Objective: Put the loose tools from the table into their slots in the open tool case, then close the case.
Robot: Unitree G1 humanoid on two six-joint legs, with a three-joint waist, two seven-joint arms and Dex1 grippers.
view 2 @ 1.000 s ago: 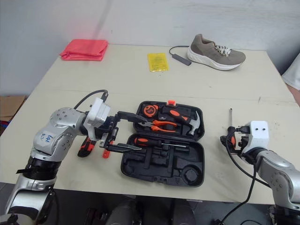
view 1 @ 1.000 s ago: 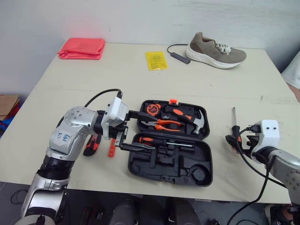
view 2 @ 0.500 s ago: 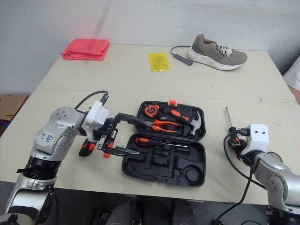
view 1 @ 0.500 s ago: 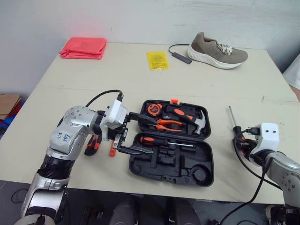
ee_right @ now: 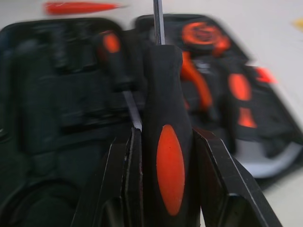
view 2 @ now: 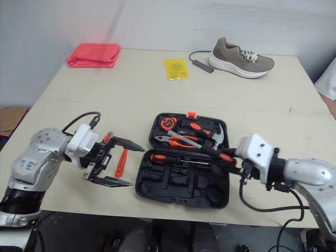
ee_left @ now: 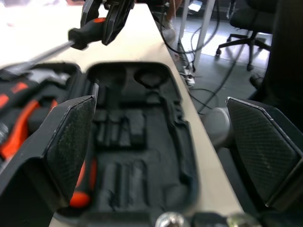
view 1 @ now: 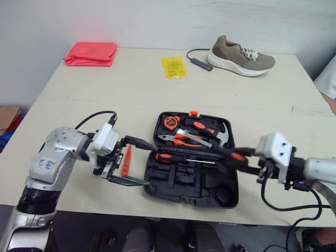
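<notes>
**A:** Where is the screwdriver [view 2: 224,156]?

**B:** The right gripper [ee_right: 164,135] has it clamped by its black-and-orange handle. It hangs above the open tool case [view 1: 173,185] without touching it, and the shaft points across toward the pliers [view 1: 185,139] in the far half.

**A:** Which slot does it go in?

**B:** Probably one of the long recesses in the near half, beside the seated screwdriver [view 1: 170,156]. I can't tell which one exactly.

**A:** What makes the placement go well?

**B:** Turn the shaft parallel to the seated one and lower it flat, not tip first. Press the handle home before letting go. If it drops in tilted, it would likely ride on the ribs and stop the case from closing.

**A:** And the left gripper [view 1: 151,166]?

**B:** It's spread wide and empty, just beside the case's left edge. An orange tool [view 1: 126,160] lies near it on the table [view 1: 105,94]. It's best kept outside the case during the set-down, though it could brace the wall if the case slides.
</notes>
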